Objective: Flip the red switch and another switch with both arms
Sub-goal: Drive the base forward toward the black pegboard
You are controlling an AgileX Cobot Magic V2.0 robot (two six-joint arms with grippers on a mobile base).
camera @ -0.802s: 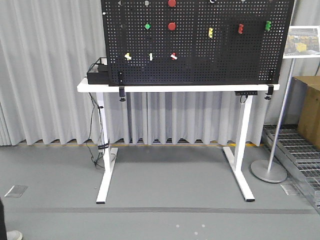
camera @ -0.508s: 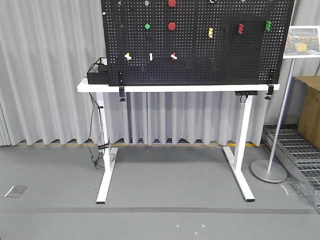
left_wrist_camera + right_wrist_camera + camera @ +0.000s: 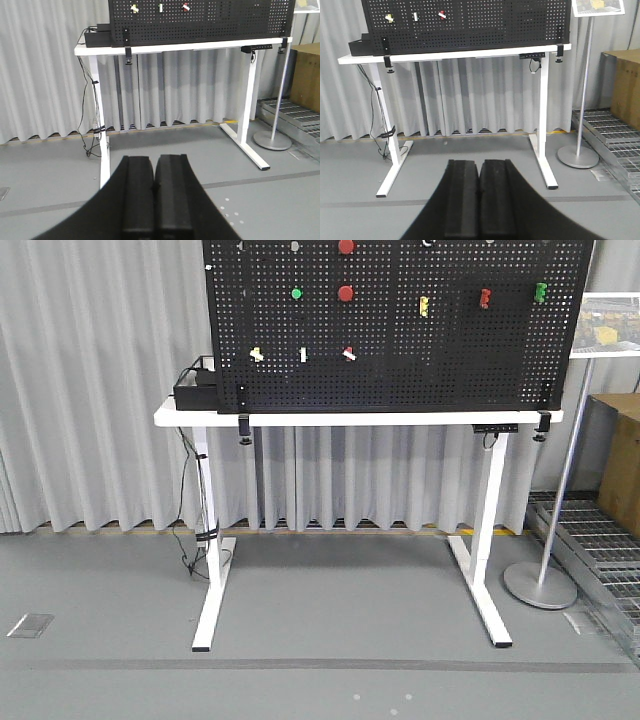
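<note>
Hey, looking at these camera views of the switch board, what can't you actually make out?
1. Lever positions of the red switch and the pale yellow switch: too small in all three views.
2. Top of the pegboard: cut off by the upper frame edge in every view.
3. The arms: wrist views show only the shut left end effector and right end effector; the rest is out of frame.
</note>
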